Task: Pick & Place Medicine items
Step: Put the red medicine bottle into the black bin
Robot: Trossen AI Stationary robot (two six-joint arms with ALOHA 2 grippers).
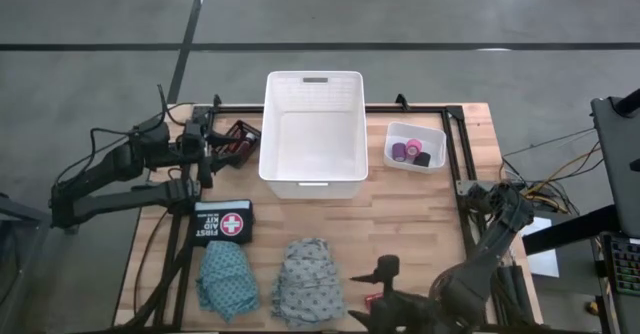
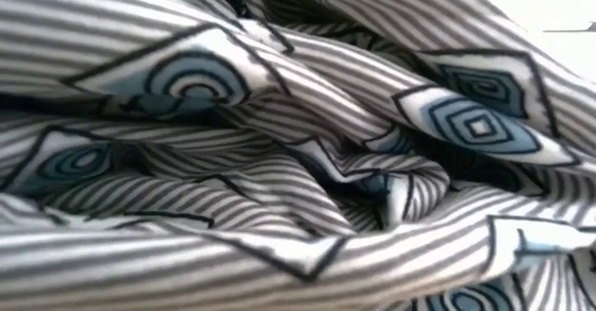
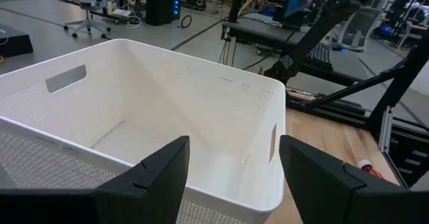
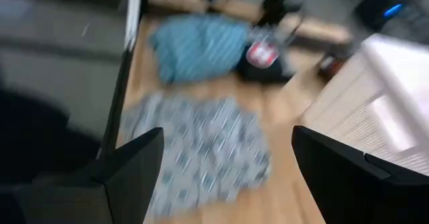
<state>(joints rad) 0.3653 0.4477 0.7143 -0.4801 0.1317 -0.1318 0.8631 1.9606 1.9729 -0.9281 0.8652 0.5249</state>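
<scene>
Both grippers gape empty: left [image 1: 207, 146] beside the bin [image 1: 312, 179], right [image 1: 385, 294] near the grey cloth [image 1: 309, 282]. We should lower squarely and pinch the small red item.

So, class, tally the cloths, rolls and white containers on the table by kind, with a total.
Cloths: 2 (teal cloth, grey cloth)
Rolls: 3 (purple roll, pink roll, black roll)
White containers: 2 (basket, small tray)
Total: 7

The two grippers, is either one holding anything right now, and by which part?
Nothing is held. The left gripper is open beside the white plastic bin; the right gripper is open beside the grey patterned cloth.
</scene>
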